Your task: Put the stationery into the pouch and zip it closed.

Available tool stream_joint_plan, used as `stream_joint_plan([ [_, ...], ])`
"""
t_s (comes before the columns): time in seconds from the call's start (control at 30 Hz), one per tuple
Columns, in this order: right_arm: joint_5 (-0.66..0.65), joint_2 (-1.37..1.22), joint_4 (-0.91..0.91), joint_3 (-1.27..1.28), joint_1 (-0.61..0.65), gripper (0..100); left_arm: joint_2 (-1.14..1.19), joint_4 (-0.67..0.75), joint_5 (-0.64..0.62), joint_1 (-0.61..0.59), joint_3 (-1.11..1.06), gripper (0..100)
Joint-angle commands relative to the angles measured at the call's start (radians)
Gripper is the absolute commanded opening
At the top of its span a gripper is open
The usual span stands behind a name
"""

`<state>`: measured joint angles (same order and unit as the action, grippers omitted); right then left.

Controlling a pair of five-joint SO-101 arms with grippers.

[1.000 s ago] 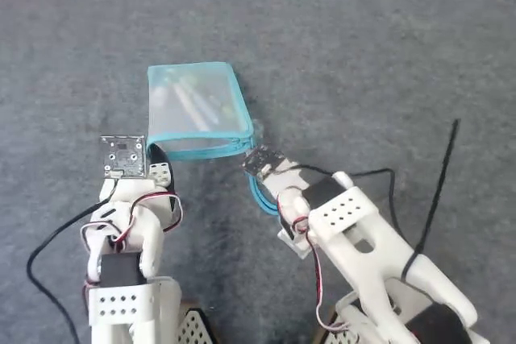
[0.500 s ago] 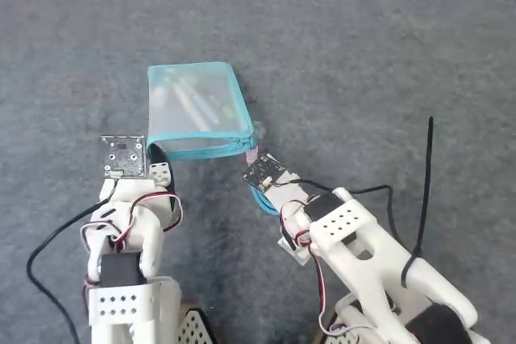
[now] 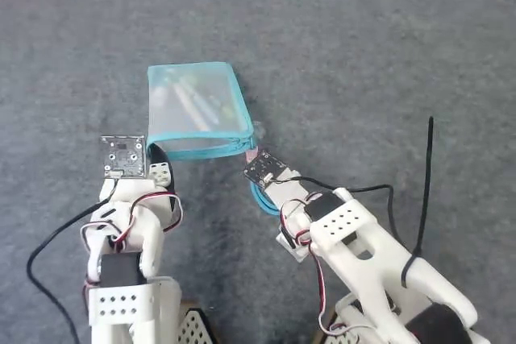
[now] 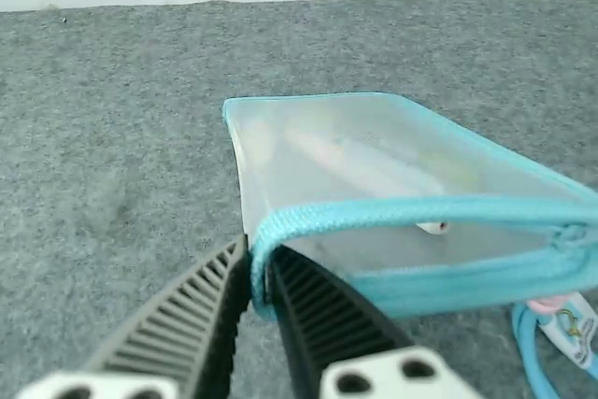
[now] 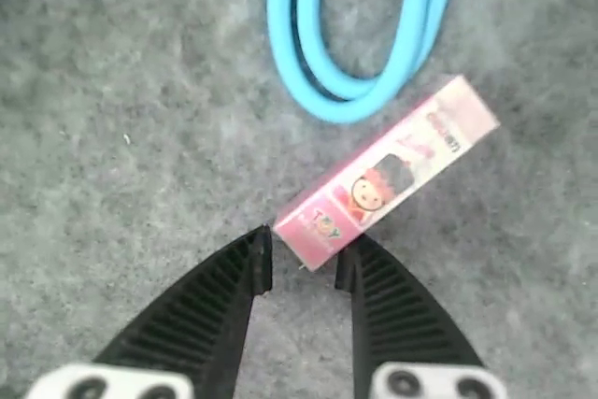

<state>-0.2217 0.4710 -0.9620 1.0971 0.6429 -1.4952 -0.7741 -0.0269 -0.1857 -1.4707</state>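
**High view: pouch on table, left jaws clamped on its corner, right jaws closing at the eraser**

1. Pouch. The teal-trimmed translucent pouch (image 3: 197, 110) lies on the grey table (image 3: 363, 62), ahead of both arms. Pale stationery (image 3: 189, 102) is visible through its wall, inside the pouch.
2. Left arm. In the left wrist view, the left jaws are clenched on the teal edge at the near corner of the pouch (image 4: 374, 193). The stationery (image 4: 364, 161) lies lengthwise inside.
3. Right arm. In the right wrist view, the right jaws stand parted. Their tips flank the near end of the pink eraser (image 5: 383, 175), which lies on the table. Whether the tips touch the eraser cannot be told.
4. Cord. A blue cord loop (image 5: 360, 35) lies just beyond the eraser. In the high view, the cord loop (image 3: 260, 195) runs beneath the right arm's wrist, near the pouch's zip end.
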Motion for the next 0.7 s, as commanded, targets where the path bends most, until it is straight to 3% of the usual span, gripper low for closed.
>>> stream_joint_plan([
  [0.0, 0.006, -0.002, 0.007, -0.012, -0.045, 10.4, -0.02, 0.037, 0.012, 0.006, 0.013, 1],
  [0.13, 0.002, -0.001, -0.018, -0.043, -0.237, 2.9, -0.02, 0.037, 0.012, 0.006, 0.013, 1],
  [0.27, 0.002, -0.001, -0.044, -0.075, -0.355, 4.1, -0.02, 0.037, 0.012, 0.006, 0.013, 1],
  [0.4, 0.006, 0.002, -0.05, -0.075, -0.326, 7.1, -0.02, 0.037, 0.012, 0.006, 0.013, 1],
  [0.67, 0.009, 0.015, -0.091, -0.081, -0.216, 25.9, -0.02, 0.04, 0.012, 0.006, 0.013, 1],
])
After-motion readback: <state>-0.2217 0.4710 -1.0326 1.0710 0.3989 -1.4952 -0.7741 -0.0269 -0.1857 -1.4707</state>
